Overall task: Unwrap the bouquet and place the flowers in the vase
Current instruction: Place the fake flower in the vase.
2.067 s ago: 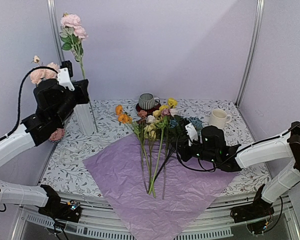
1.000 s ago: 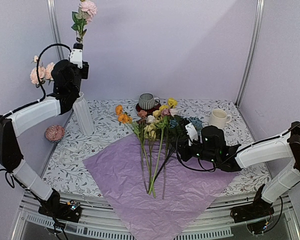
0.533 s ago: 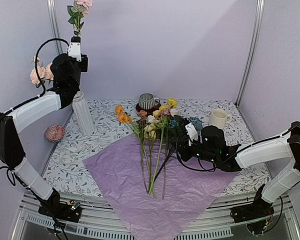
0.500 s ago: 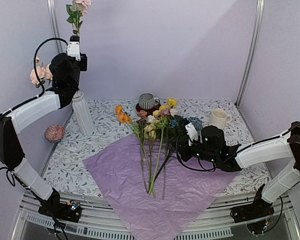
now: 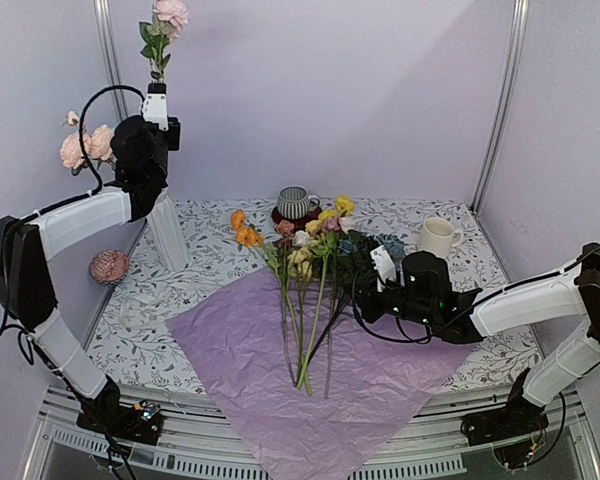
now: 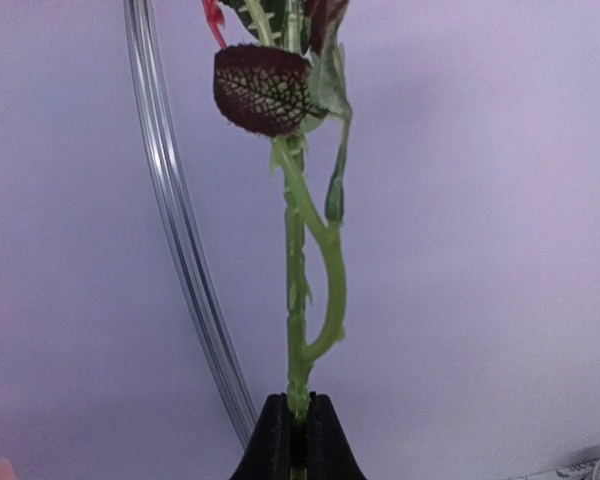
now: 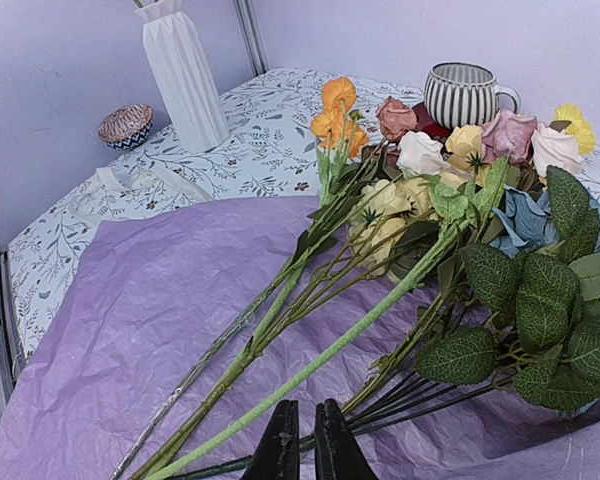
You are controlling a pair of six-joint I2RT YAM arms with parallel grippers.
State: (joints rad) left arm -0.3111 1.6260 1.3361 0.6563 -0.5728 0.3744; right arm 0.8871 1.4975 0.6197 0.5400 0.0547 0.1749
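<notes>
Left gripper [image 5: 157, 92] pinched shut on the upper stem of a pink rose [image 5: 166, 16], an artificial spray with more than one bloom on a long, knobbly green plastic stem [image 6: 298, 300]. Held upright, blooms uppermost, high above the tall ribbed white vase [image 5: 167, 232] and nearly straight over its mouth, which is hidden behind the arm.

Judged light and top-heavy: likely to sway at the head, with a stem stiff enough to stand from one pinch yet springy. Thorn bumps should stop slipping. Cloth petals and the dark veined leaf [image 6: 264, 88] likely to crush, so best gripped on bare stem below the leaves, as here. Long stem below the fingers, now hidden behind the arm, to feed into the narrow neck.

Right gripper [image 7: 300, 428] closed, fingertips together, low over the dark stems to the right of the vase and nearer the arm bases. Cannot tell whether any stem is pinched.

Remaining mixed flowers [image 5: 302, 262], orange, yellow, cream, pink and dusty blue, lying fanned to the right of the vase, well apart from it, on the opened square of crinkled lilac tissue paper [image 5: 270, 400].
</notes>
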